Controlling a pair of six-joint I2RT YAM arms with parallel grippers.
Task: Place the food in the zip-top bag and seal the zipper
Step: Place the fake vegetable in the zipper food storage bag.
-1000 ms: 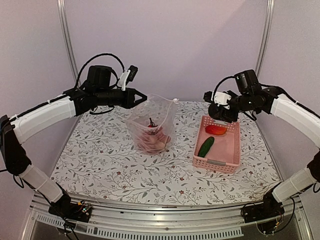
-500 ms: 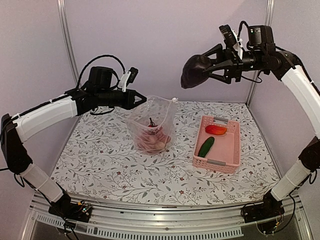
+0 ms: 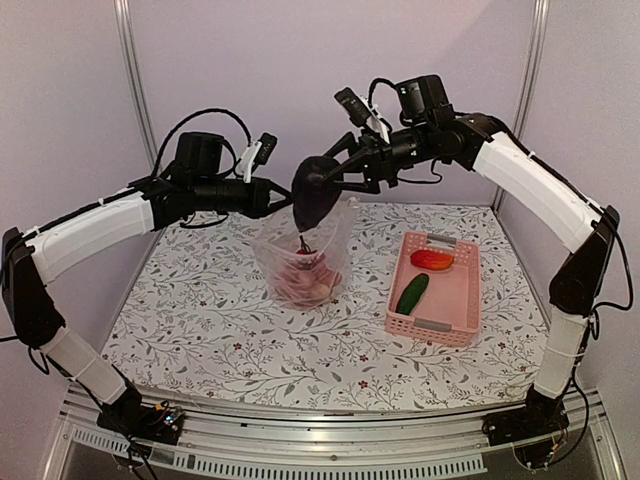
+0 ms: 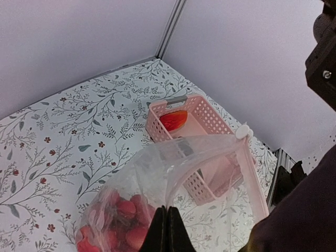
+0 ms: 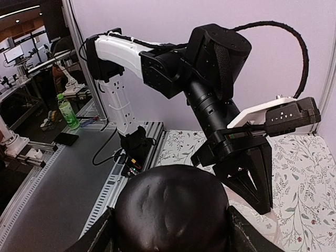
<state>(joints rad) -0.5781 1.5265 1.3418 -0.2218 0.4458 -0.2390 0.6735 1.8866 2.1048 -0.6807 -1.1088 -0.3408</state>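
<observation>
Over the floral surface (image 3: 200, 320), the left fingers (image 4: 167, 233) pinched together on the zip-top bag (image 3: 300, 250) rim. Just beyond them, the right fingers (image 3: 345, 172) clamped the dark purple eggplant (image 3: 312, 190) above the mouth. Released off-centre, it could strike the rim and tear that pinch loose.

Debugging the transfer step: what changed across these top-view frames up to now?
The right gripper rose from the pink basket's far end with the eggplant, then swung left. It now holds it above the zip-top bag's mouth. Unchanged: left gripper shut on the bag's rim, red fruit inside the bag, pepper and cucumber in the basket.
</observation>
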